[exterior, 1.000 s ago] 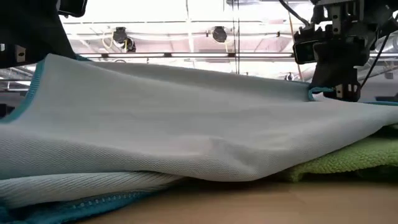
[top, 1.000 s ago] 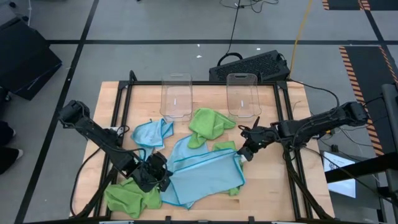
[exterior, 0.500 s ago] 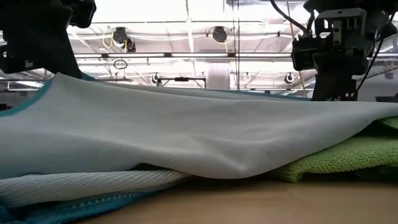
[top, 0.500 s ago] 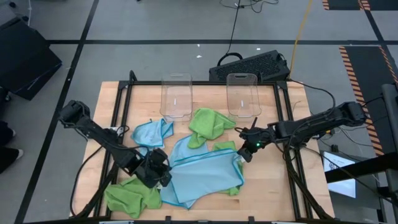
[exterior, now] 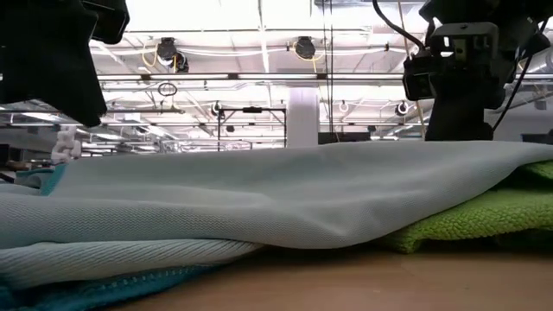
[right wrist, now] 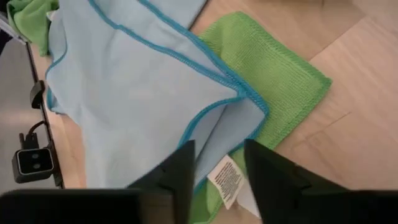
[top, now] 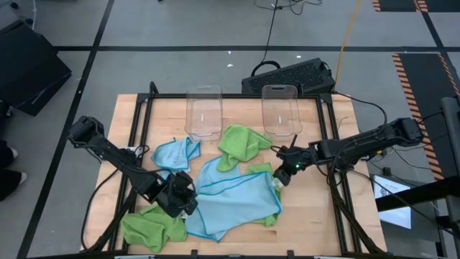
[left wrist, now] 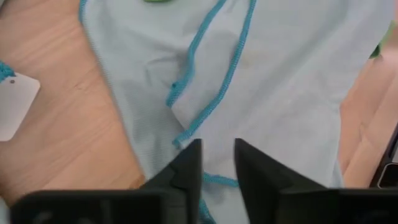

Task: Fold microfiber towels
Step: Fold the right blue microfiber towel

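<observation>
Large blue towel [top: 237, 205] spread on bench [top: 309, 216], part covering green towel [right wrist: 280, 81]. Left fingers [left wrist: 217, 168] narrowly parted above its edge, gripping nothing. Right fingers [right wrist: 217, 165] parted over its corner, white label [right wrist: 227, 180] between them, print unreadable. Low view mostly blocked by cloth.

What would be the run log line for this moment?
phase: fold released | left gripper: open, above light blue towel | right gripper: open, over its corner | towel: flat on table
</observation>
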